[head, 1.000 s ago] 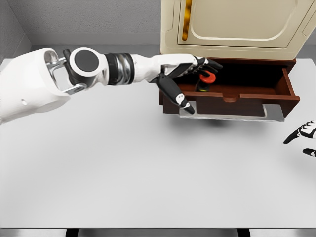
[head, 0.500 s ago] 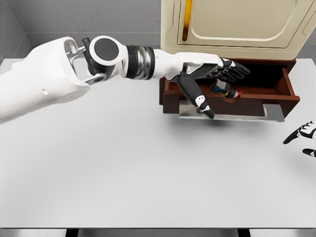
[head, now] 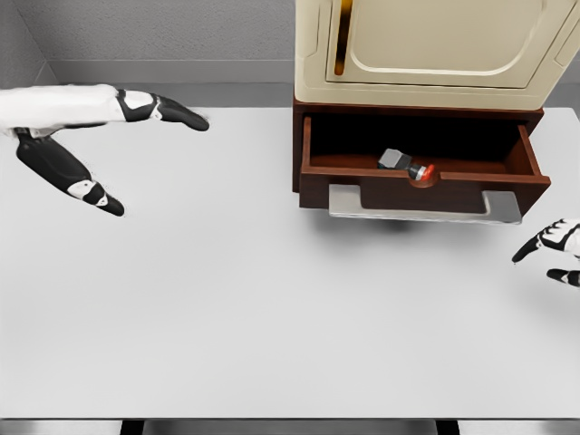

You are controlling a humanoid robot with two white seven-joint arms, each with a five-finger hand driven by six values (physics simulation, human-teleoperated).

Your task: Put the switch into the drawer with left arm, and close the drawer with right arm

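Head view shows the switch (head: pixel 405 164) lying on its side inside the open drawer (head: pixel 533 161), up against the front wall near the little notch in the middle, grey body to the left and red tip to the right. So the first half of the job looks done to me. The left hand (head: pixel 100 145) is way off at the far left over the desk (head: pixel 272 308), fingers spread and holding nothing, well clear of the cabinet (head: pixel 435 45). The right hand (head: pixel 555 249) is only poking in at the right edge, just below the drawer's front corner; the fingers I can see look loosely extended and empty, but most of the hand is cut off. What's left is pushing the drawer shut with the right arm. My worry: that hand sits off to the right end of the silver handle (head: pixel 424 205), so if it shoves on that corner instead of nearer the middle, the drawer could skew and jam. Fingers could also slip under the handle lip and get pinched. And a hard shove might send the switch sliding or rolling around in there, though it should stay inside.
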